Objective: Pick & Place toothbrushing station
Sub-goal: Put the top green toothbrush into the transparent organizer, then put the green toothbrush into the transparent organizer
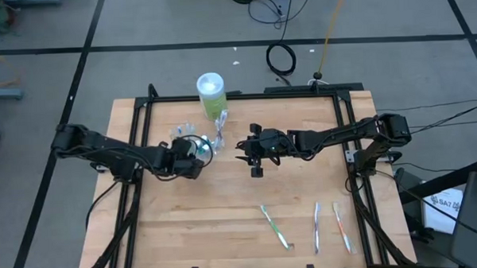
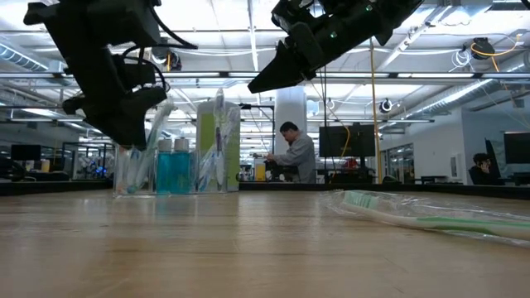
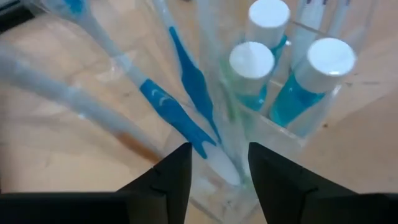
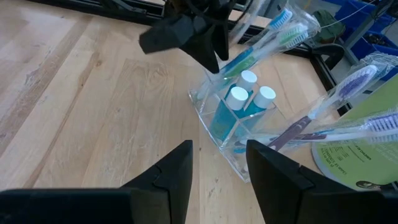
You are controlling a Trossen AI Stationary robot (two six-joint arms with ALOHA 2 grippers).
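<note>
The toothbrushing station is a clear plastic holder [image 4: 231, 134] standing on the wooden table left of centre [image 1: 199, 141]. In it stand three bottles of blue liquid with white caps [image 3: 252, 61], and several wrapped toothbrushes lean out of it [image 4: 267, 32]. My left gripper [image 3: 219, 177] hangs open just above the holder, slanting down. Its fingers stand on either side of the pale end of a blue-handled toothbrush [image 3: 186, 118], with a gap to each. My right gripper [image 4: 219, 168] waits open and empty to the right of the holder [image 1: 243, 147], pointing at it.
A canister with a white lid [image 1: 211, 89] stands just beyond the holder. Three wrapped toothbrushes [image 1: 275, 227] [image 1: 316, 227] [image 1: 341, 227] lie at the table's near right. Black frame rails [image 1: 129, 193] run along the table's sides. A person [image 2: 296, 156] stands far off in the room.
</note>
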